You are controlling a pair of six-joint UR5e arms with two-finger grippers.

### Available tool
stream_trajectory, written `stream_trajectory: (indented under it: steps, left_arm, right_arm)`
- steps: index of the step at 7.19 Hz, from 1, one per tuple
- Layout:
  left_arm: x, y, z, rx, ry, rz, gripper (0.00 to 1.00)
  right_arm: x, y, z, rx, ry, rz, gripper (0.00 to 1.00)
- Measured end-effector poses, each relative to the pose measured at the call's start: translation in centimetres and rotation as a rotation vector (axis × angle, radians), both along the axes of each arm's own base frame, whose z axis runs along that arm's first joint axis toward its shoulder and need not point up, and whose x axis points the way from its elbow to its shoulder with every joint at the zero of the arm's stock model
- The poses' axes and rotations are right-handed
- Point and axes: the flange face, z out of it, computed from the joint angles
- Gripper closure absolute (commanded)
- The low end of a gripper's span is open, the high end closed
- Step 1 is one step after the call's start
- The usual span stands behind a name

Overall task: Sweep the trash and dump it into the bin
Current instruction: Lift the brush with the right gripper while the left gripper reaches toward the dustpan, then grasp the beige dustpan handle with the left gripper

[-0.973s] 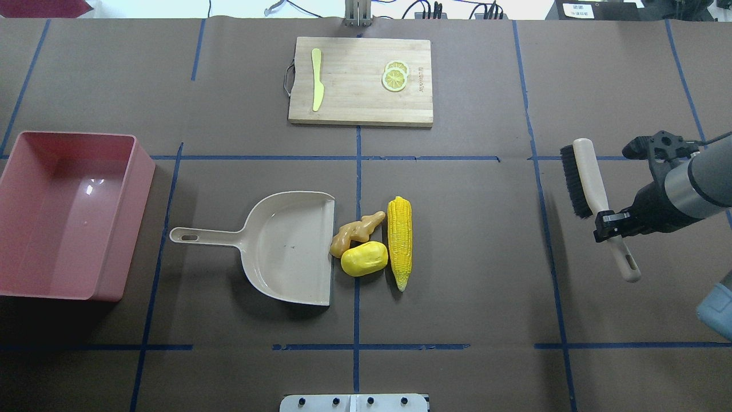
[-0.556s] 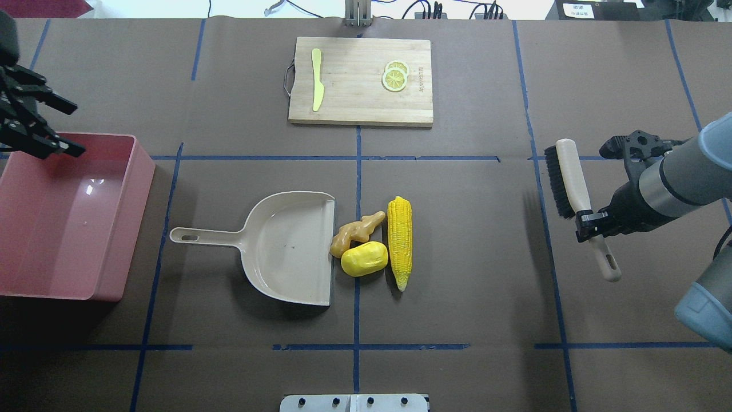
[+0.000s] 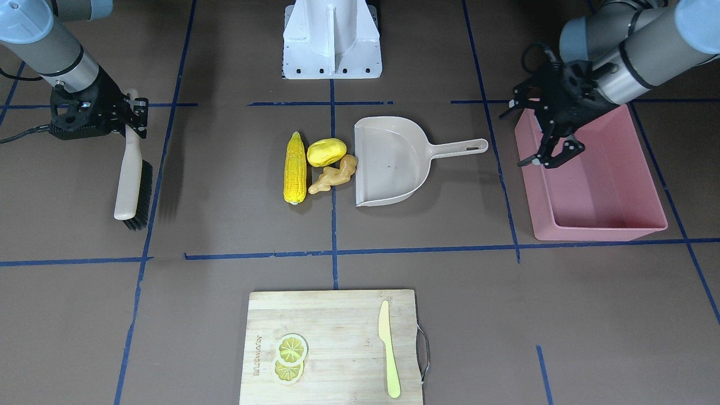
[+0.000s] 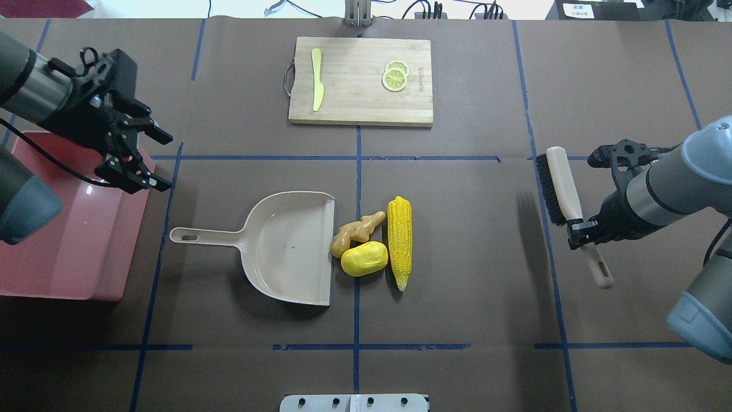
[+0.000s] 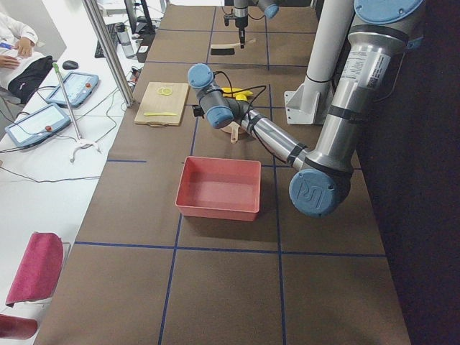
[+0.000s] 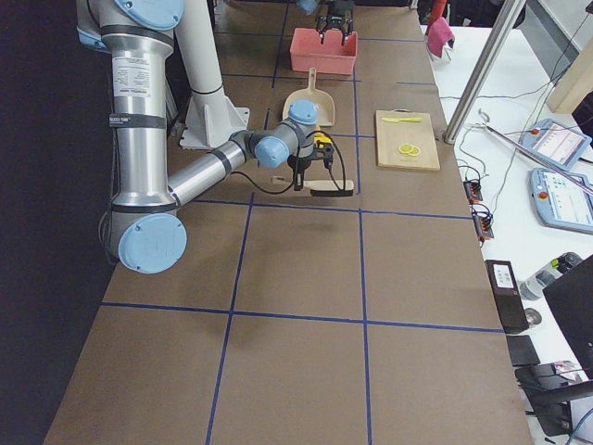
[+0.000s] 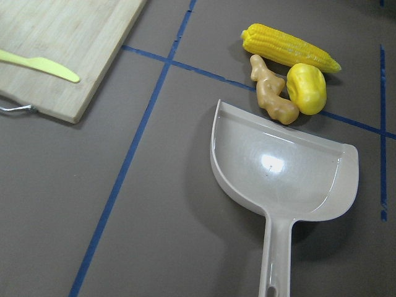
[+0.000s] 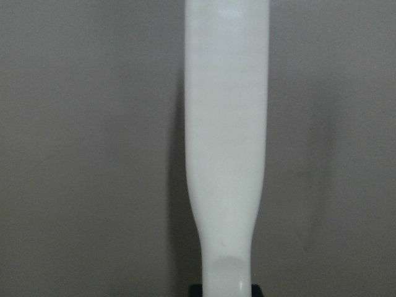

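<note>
Brush (image 4: 563, 183) held; dustpan (image 4: 286, 246) free.
Near right edge, right gripper (image 4: 577, 229) clamps brush; near left edge, left gripper (image 4: 163, 162) fingers apart. Expect light, stiff, roll-prone trash (image 4: 364, 258); grasp dustpan by handle (image 4: 206, 236).

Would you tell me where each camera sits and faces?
Overhead: behind the robot, looking down; left gripper, right gripper holding brush.
Front: across the table, facing the base; arms mirrored.
Left side: table's end by the bin; left arm near.
Right side: opposite end; right arm near.
Left wrist: down on dustpan and corn; no body.
Right wrist: along the brush handle; little body.
Overhead and front share the board.
</note>
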Motion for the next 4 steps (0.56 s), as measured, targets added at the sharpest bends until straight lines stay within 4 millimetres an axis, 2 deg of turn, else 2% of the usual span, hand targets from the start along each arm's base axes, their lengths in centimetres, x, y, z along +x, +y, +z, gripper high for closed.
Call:
stream_trajectory:
  steps: [2, 4]
  left_arm:
    - [6.1, 2.5, 0.3, 0.069, -0.065, -0.011, 0.00]
    - [10.9, 5.4, 0.6, 0.118, -0.104, 0.002, 0.00]
  right_arm:
    - [-0.8, 0.4, -0.2, -0.007, 0.002, 0.006, 1.00]
    - [-1.1, 0.5, -0.4, -0.009, 0.000, 0.009, 1.00]
